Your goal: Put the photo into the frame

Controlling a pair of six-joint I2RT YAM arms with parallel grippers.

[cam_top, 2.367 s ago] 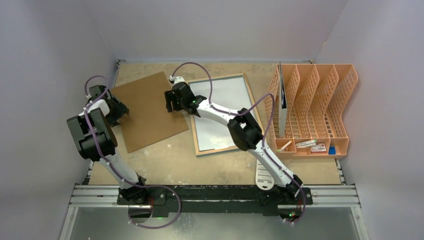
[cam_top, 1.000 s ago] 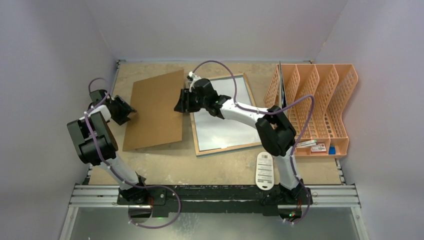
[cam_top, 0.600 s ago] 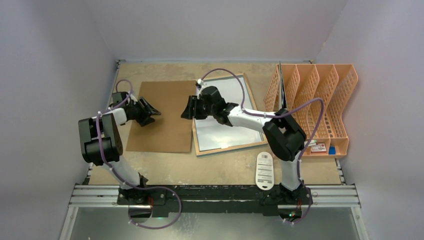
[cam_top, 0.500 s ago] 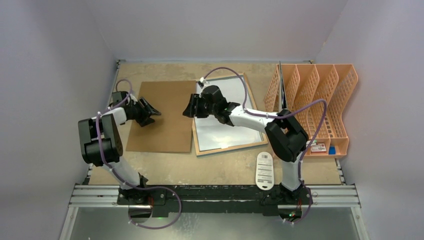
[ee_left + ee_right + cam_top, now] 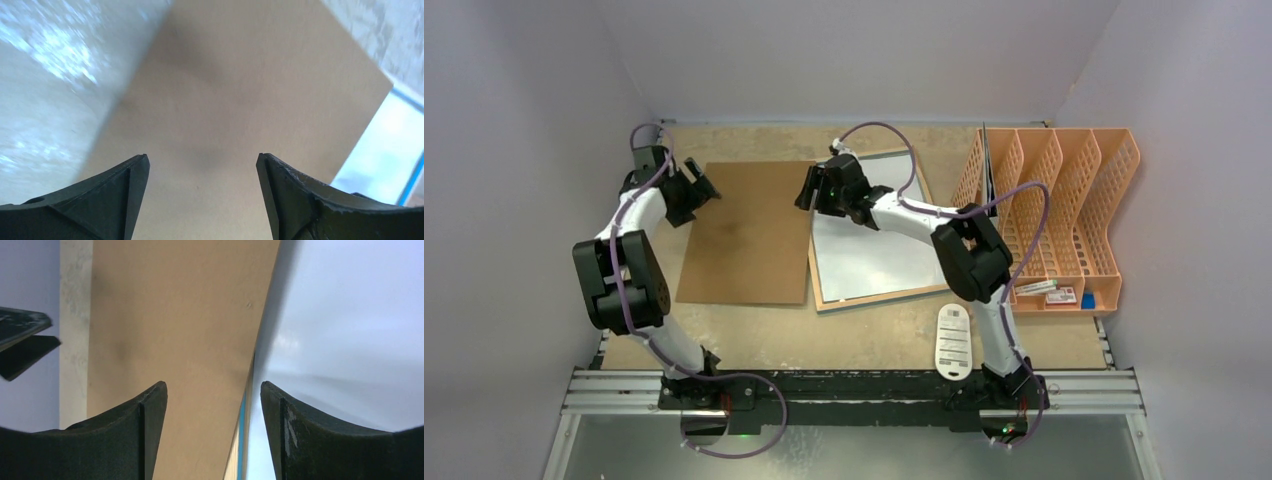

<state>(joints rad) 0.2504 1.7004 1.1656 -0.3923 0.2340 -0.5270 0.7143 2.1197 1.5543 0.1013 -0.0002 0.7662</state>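
Note:
The frame (image 5: pixel 816 285) lies flat right of centre, wood side up, and its blue rim (image 5: pixel 242 432) shows at the edge. A white sheet (image 5: pixel 874 240) fills it, which looks like the photo lying plain back up. The brown backing board (image 5: pixel 749 235) lies flat against the frame's left side. My left gripper (image 5: pixel 701 190) hovers open over the board's far left corner with nothing between its fingers. My right gripper (image 5: pixel 808 192) hangs open and empty above the seam between board (image 5: pixel 175 315) and frame. In the left wrist view the board (image 5: pixel 240 95) fills the middle of the picture.
An orange file organizer (image 5: pixel 1064 200) stands at the right, with a thin upright booklet (image 5: pixel 989 195) in its left slot and small items (image 5: pixel 1049 292) in its front tray. A white card (image 5: pixel 952 340) lies near the table's front edge. Walls close in on three sides.
Both grippers have opened wider, and the board now lies straight beside the frame. The left gripper has drawn back to the board's far left corner. The right has lifted slightly farther.

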